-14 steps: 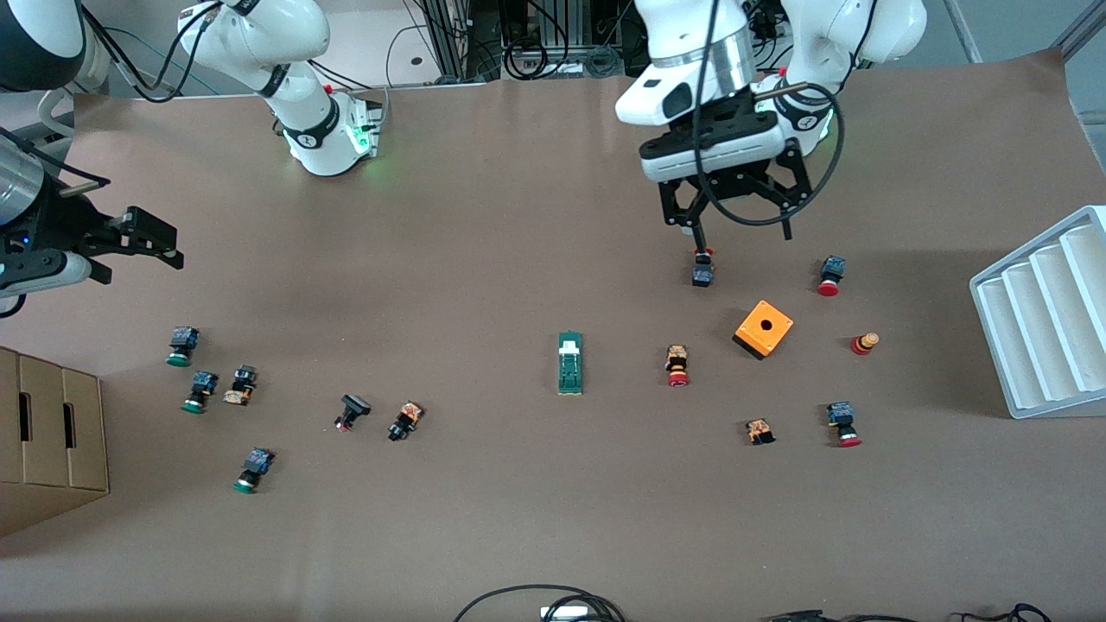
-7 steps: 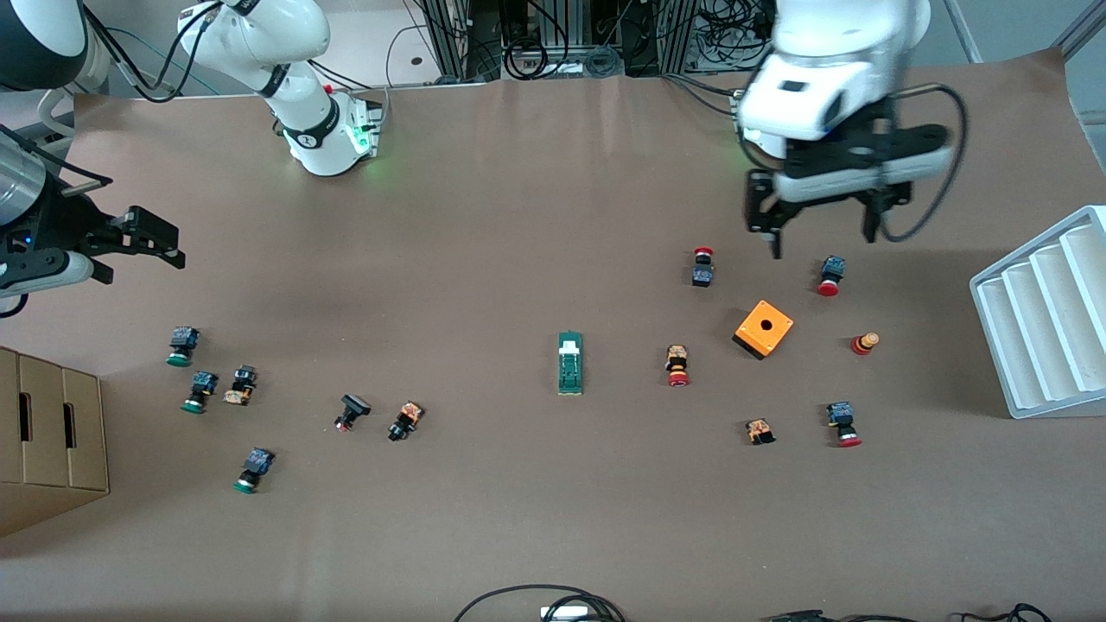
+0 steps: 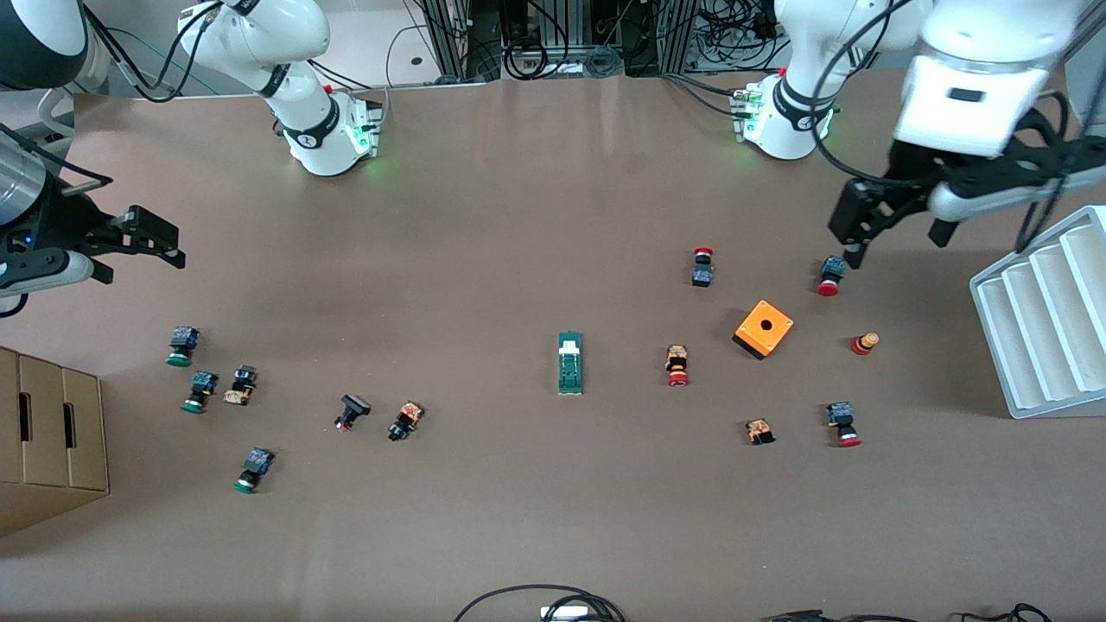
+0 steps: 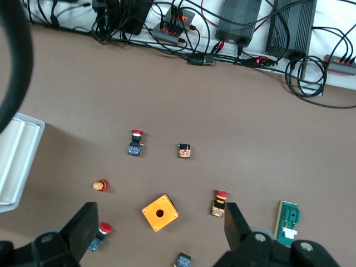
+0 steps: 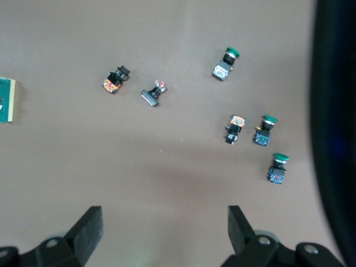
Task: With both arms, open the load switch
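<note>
While both arms are held off the work, the scene is laid out as follows.

Load switch: the small narrow dark-green rectangular load switch with a white plastic tab (image 3: 568, 363) is seen lying flat on the brown desk (image 3: 518, 225), near the middle, untouched; its edge is also caught in the left wrist view (image 4: 287, 223) and the right wrist view (image 5: 6, 100).

Left pincer: the black two-finger left pincer (image 3: 894, 226) is held in the air at the left arm's end of the desk, over the spot by a red-capped push button (image 3: 830, 276); its fingers (image 4: 83, 231) are spread wide and nothing is gripped. The load switch is well apart from it, toward the right arm's end.

Right pincer: the black two-finger right pincer (image 3: 143, 240) is held in the air at the right arm's end of the desk, fingers (image 5: 89, 225) parted, nothing between them. The load switch is well apart from it, toward the left arm's end.

Nearby: an orange box with a hole (image 3: 763, 328) sits between the load switch and the white ribbed tray (image 3: 1041, 315); green-capped push buttons (image 3: 181, 345) are scattered below the right pincer; a cardboard box (image 3: 47, 436) stands at the desk's edge.
</note>
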Robot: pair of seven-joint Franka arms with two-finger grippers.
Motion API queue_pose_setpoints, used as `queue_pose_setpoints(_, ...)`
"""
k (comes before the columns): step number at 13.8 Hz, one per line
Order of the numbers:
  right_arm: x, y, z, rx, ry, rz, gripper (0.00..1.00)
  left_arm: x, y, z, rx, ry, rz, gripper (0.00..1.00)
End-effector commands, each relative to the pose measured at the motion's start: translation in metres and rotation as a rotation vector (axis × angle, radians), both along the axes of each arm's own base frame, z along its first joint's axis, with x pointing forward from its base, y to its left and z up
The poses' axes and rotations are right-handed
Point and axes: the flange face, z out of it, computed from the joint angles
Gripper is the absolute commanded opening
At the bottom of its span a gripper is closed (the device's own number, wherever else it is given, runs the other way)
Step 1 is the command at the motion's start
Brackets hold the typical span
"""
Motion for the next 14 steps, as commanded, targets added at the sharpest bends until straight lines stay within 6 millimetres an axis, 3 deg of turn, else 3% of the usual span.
queue_pose_setpoints(1, 0.0, 0.0, 0.006, -0.017, -0.008, -0.005, 1.0, 0.002, 0.02, 0.018, -0.084, 0.005, 0.03, 1.0)
queue_pose_setpoints(5, 0.0, 0.001, 0.006, -0.018, -0.008, -0.003, 1.0, 0.012, 0.049, 0.014, -0.154, 0.027, 0.085, 1.0)
queue_pose_setpoints(8, 0.0, 0.002, 0.006, -0.018, -0.008, -0.002, 1.0, 0.025, 0.084, 0.004, -0.196, 0.052, 0.098, 1.0)
queue_pose_setpoints(14, 0.0, 0.004, 0.005, -0.02, -0.008, 0.011, 1.0, 0.047, 0.128, -0.037, -0.154, 0.138, 0.023, 1.0)
